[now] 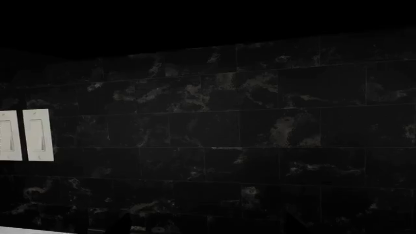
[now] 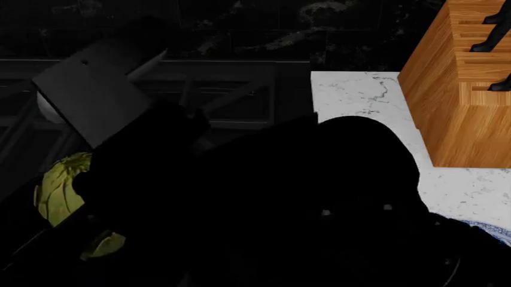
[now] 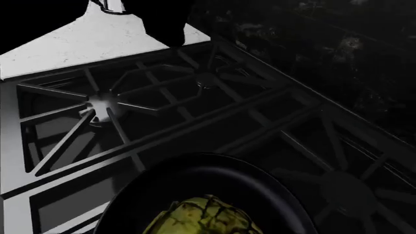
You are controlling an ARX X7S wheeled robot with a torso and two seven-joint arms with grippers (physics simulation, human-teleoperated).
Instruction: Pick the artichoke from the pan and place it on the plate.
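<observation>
In the right wrist view the yellow-green artichoke (image 3: 204,218) lies in the black pan (image 3: 286,200), which rests on the stove grates; the camera is close above it and no fingers stand out against the black. The head view shows the artichoke (image 2: 60,191) at the left. Most of it is covered by my dark arms, and the pan cannot be made out there. A sliver of the plate's blue-patterned rim (image 2: 491,230) shows at the lower right. The left wrist view faces only a dark tiled wall, too dark near the jaws to read.
Black stove grates (image 3: 162,97) lie beside a white marble counter (image 2: 363,98). A wooden knife block (image 2: 459,95) stands on the counter at the right. Dark marbled wall tiles (image 1: 247,122) with white switch plates (image 1: 38,135) rise behind.
</observation>
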